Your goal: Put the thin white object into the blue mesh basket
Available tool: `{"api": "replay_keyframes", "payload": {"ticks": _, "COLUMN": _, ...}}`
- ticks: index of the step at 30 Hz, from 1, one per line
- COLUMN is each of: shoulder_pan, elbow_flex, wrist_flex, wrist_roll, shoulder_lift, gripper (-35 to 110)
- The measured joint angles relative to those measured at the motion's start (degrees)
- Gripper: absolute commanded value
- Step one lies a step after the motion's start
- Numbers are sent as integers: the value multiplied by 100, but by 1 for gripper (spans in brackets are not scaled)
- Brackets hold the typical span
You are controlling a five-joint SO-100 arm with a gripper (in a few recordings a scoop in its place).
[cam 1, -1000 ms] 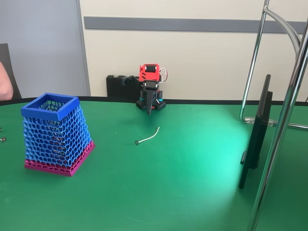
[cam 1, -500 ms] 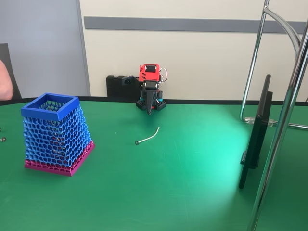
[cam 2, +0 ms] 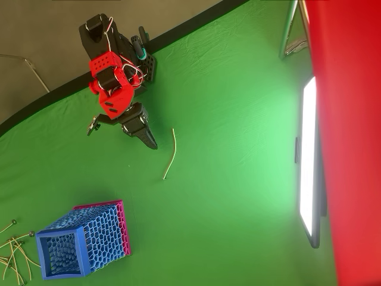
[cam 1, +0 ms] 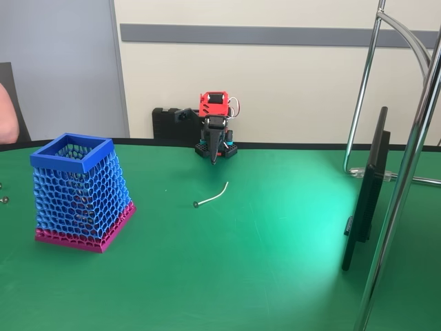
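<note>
The thin white object (cam 1: 215, 195) lies flat on the green table, a curved strand with a small dark tip at its left end; in the overhead view the strand (cam 2: 171, 154) sits just in front of the gripper. The blue mesh basket (cam 1: 81, 190) stands at the left on its magenta base; the overhead view has the basket (cam 2: 83, 240) at the bottom left. My gripper (cam 1: 214, 156), black fingers under a red wrist, hangs folded at the arm's base at the table's back edge, pointing down with its jaws together. In the overhead view the gripper (cam 2: 150, 142) holds nothing.
A dark flat screen (cam 1: 366, 189) on a chrome stand (cam 1: 406, 172) occupies the right side. Several loose white strands (cam 2: 13, 256) lie left of the basket. A tiny white speck (cam 1: 165, 192) rests between basket and strand. A person's arm (cam 1: 7, 117) shows at the left edge.
</note>
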Motion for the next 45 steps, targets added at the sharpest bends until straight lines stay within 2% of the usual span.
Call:
{"api": "replay_keyframes", "payload": {"ticks": 9, "shoulder_pan": 70, "elbow_flex": -299, "wrist_flex": -167, "wrist_roll": -211, "shoulder_lift": -940, "gripper": 1}}
{"api": "replay_keyframes", "payload": {"ticks": 23, "shoulder_pan": -9, "elbow_flex": -1292, "wrist_flex": -967, "wrist_roll": -448, "shoulder_lift": -2821, "gripper": 1}}
{"api": "replay_keyframes", "payload": {"ticks": 37, "shoulder_pan": 229, "elbow_flex": -2892, "wrist_flex": -1037, "wrist_roll": -1556, "shoulder_lift": -5062, "gripper": 1}}
{"api": "replay_keyframes", "payload": {"ticks": 45, "shoulder_pan": 396, "elbow_flex": -4333, "wrist_flex": -668, "wrist_roll": -2259, "shoulder_lift": -6574, "gripper": 1}}
